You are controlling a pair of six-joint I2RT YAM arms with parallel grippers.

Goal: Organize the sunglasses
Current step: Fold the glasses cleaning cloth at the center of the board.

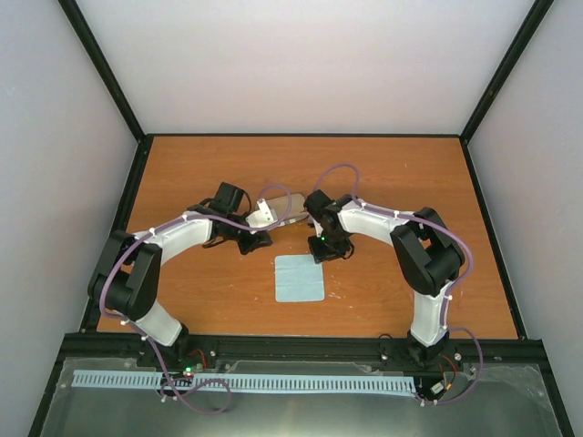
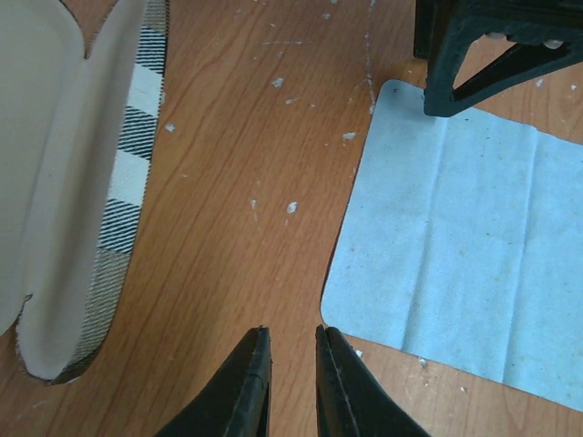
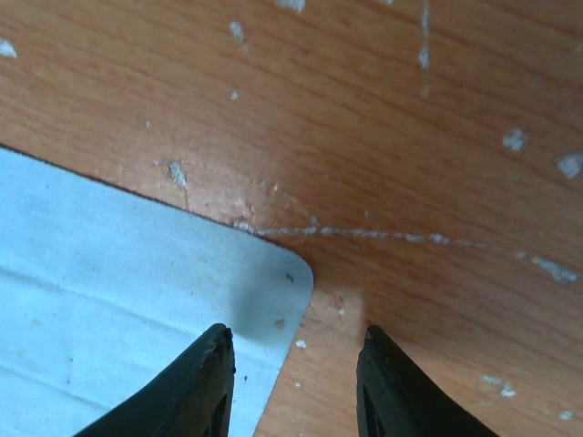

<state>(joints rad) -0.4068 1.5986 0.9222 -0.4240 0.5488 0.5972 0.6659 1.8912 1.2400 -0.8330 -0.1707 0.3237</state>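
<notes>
Bench with both arms reaching in over the table [image 1: 410, 182]. The case [image 2: 55, 182] lies open, its pale lining up. I see no sunglasses in any view. They may sit in the part of the case hidden by the arms, but I cannot tell. The cloth [image 1: 300, 278] lies flat nearer the bases. My left gripper [image 2: 291, 382] hangs between case and cloth, jaws drawn to a narrow slit with nothing in them. My right gripper [image 3: 296, 391] hovers low over one rounded corner of the cloth, jaws moderately wide and empty, one finger above the fabric and the other above bare wood. I judge the cloth to be the step in hand. Next I must lower the right gripper and pinch that thin corner without scraping the wood.
</notes>
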